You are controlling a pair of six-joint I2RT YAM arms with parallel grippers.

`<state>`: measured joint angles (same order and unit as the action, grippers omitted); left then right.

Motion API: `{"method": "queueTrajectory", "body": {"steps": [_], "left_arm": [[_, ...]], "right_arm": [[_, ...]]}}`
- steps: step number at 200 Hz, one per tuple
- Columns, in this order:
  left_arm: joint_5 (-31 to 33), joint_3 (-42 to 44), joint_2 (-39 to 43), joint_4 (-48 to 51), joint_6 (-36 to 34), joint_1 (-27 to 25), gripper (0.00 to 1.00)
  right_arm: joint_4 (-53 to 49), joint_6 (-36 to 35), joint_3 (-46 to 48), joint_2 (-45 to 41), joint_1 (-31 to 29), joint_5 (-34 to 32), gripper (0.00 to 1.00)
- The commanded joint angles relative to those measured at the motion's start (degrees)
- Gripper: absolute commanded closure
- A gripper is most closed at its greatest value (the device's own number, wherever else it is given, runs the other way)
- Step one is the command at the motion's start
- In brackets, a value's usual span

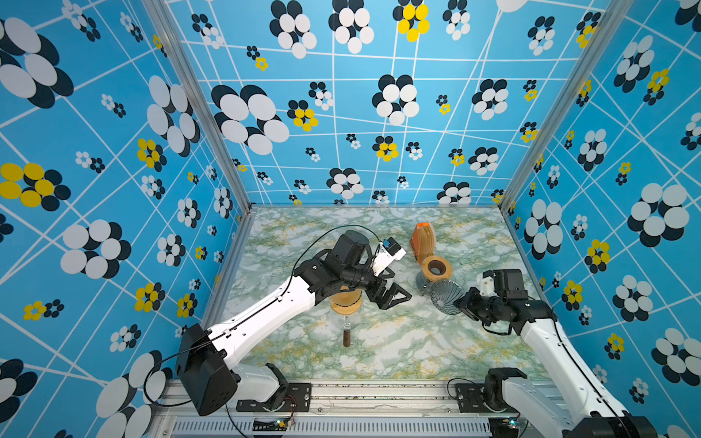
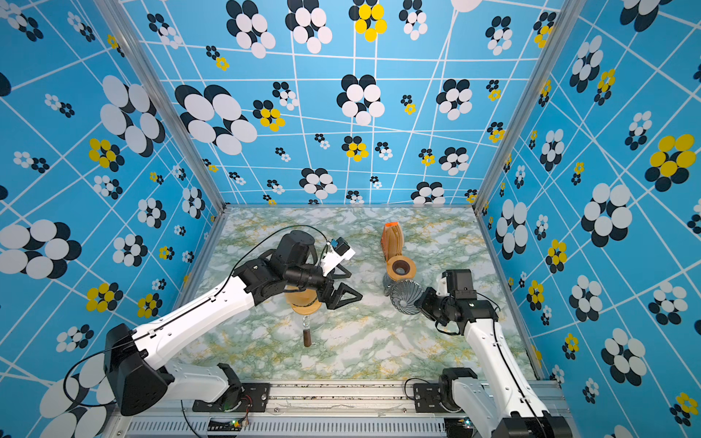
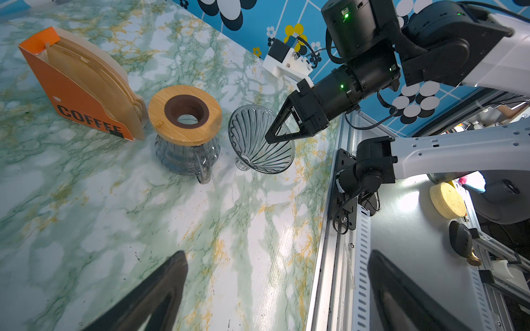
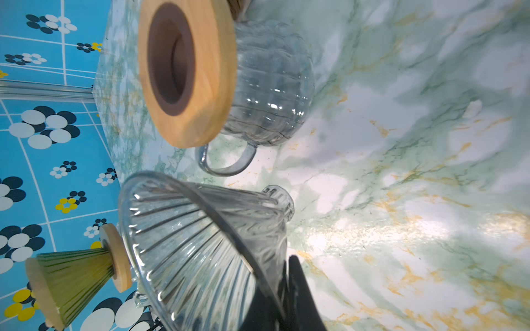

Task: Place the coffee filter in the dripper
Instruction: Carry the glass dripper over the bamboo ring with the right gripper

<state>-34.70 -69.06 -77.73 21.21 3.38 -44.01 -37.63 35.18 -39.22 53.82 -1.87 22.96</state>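
A: Where are the coffee filters?
B: In the orange box, just beside the carafe.
A: Grippers?
B: Right gripper pinches the rim of the tilted glass dripper beside the carafe; left gripper is spread wide, well apart.

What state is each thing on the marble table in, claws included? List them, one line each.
Clear ribbed glass dripper: tilted, no filter inside, rim gripped by the right claw.
Right claw: shut on the dripper.
Left claw: open, empty.
Glass carafe with wooden collar: upright, nothing seated in its collar.
Orange cardboard filter box: upright, open, brown paper filters inside.
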Motion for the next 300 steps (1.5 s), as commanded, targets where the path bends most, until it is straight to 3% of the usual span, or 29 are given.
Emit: {"method": "queueTrajectory", "body": {"steps": [1,76,116,300], "left_arm": [[1.59,-0.61,2.6,-0.38,-0.58,-0.36,0.01],[9.45,2.29,7.43,-3.94,0.5,-0.14,0.01],[9.56,2.26,7.53,-3.9,0.31,0.16,0.01],[9.12,2.0,7.07,-3.2,-0.39,0.64,0.01]], "right_arm": [[-4.15,-1.58,-5.7,1.08,-0.44,-0.73,0.9],[-7.1,-5.56,-19.97,11.66,-0.33,-2.39,0.9],[-6.09,-6.84,-24.62,18.17,0.36,-1.31,0.9],[-2.45,-8.18,-29.15,29.33,1.34,2.91,0.91]]}}
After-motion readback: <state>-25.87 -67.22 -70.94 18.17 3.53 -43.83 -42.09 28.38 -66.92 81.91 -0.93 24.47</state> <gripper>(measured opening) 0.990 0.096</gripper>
